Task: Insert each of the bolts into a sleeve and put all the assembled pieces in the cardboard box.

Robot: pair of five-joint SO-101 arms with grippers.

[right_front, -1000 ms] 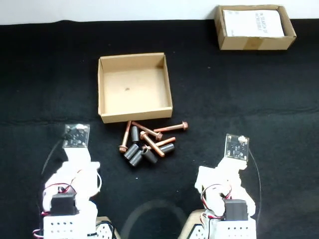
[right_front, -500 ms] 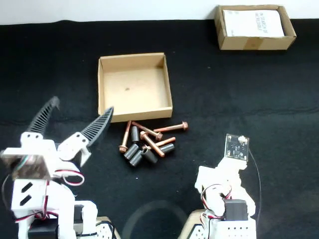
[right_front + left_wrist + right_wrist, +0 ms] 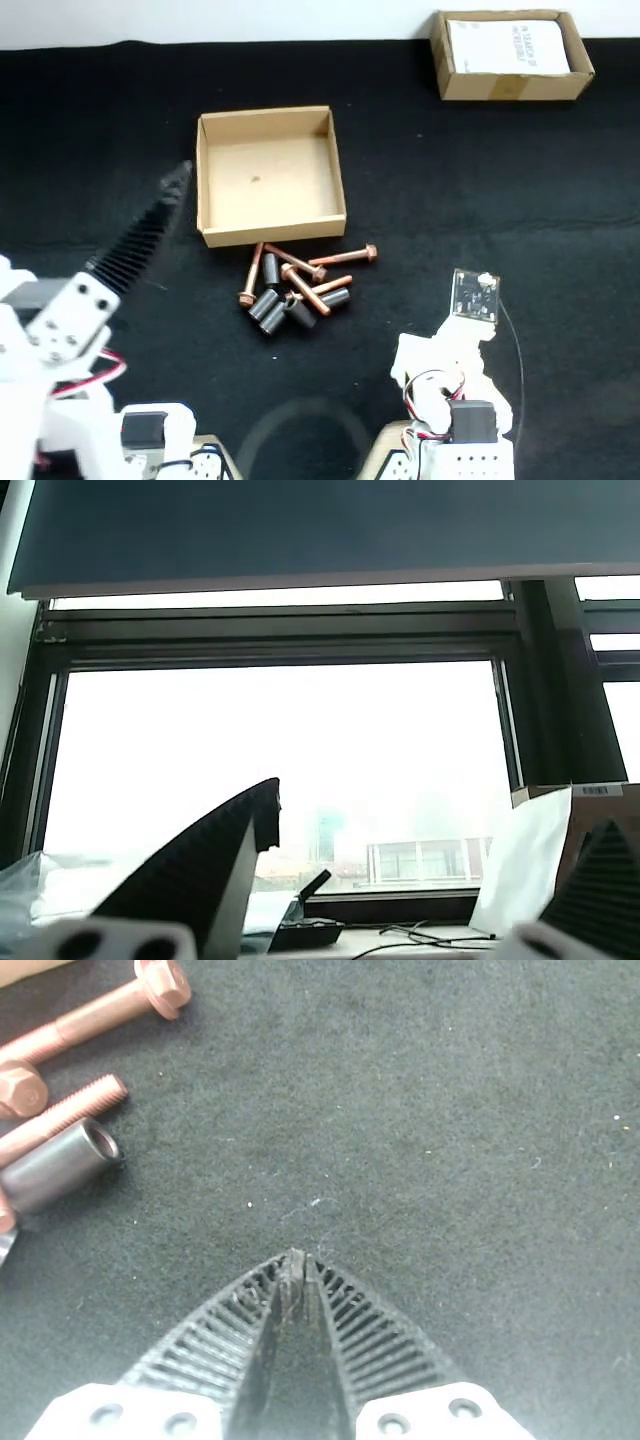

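**A:** Where are the parts?

**B:** On the black counter (image 3: 520,190), the open cardboard box (image 3: 270,236) sits empty. Just in front of it lies a tangled heap of copper bolts (image 3: 342,258) and dark sleeves (image 3: 266,306), none joined.

**A:** How would they handle?

**B:** They are probably rigid, smooth metal, small and apt to roll. I would take a bolt mid-shank and a sleeve across its outer wall.

**A:** And the grippers?

**B:** The left gripper (image 3: 440,815) tilts up toward a window, fingers wide apart, holding nothing. The right gripper (image 3: 293,1265) sits low over bare counter beside the heap, fingers pressed together, empty.
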